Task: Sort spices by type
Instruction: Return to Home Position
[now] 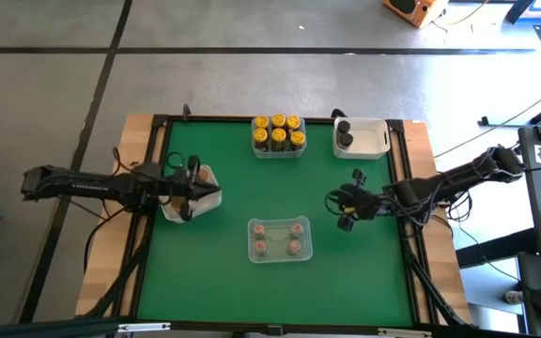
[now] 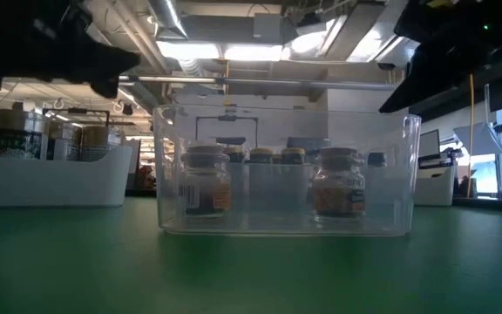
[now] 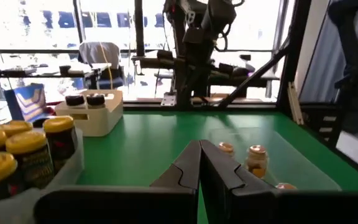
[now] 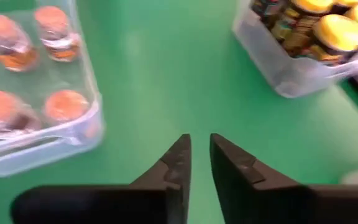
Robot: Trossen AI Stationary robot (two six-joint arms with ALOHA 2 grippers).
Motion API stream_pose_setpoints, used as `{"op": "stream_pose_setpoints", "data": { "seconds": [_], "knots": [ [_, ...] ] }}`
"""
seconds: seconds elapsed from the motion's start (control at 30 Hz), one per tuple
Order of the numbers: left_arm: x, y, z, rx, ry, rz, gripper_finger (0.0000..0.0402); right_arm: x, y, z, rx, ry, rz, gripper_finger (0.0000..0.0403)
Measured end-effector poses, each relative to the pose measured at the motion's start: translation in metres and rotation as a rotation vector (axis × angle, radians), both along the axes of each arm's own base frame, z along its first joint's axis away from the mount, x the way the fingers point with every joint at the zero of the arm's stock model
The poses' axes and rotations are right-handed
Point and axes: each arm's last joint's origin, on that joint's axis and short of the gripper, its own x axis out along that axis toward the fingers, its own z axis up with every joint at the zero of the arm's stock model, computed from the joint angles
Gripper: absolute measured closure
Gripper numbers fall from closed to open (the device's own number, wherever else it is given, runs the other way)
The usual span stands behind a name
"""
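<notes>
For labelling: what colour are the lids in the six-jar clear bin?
Bright yellow lids; the high view shows them best.

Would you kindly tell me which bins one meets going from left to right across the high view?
White bin on the left → clear bin of yellow-lidded spices → white bin on the right holding dark-lidded spices.

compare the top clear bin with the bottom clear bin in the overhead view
The top clear bin holds six yellow-lidded jars, packed tight; the bottom clear bin holds four brown-lidded jars, spaced apart. Both are clear, rectangular and open-topped.
</notes>
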Motion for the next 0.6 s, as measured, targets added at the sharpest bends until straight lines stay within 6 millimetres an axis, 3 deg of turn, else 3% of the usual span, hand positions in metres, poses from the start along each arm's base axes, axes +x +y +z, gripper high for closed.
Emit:
{"op": "stream_pose_setpoints", "data": {
  "seconds": [0.33, 0.6],
  "knots": [
    [-0.018, -0.001, -0.017, -0.068, -0.063, 0.017, 0.0398, -0.017, -0.005, 0.01, 0.063, -0.17, 0.044, 0.0396],
    [-0.025, 0.001, -0.023, -0.077, -0.006, 0.126, 0.0398, -0.051, -0.015, -0.004, 0.119, -0.282, 0.031, 0.0391]
  ]
}}
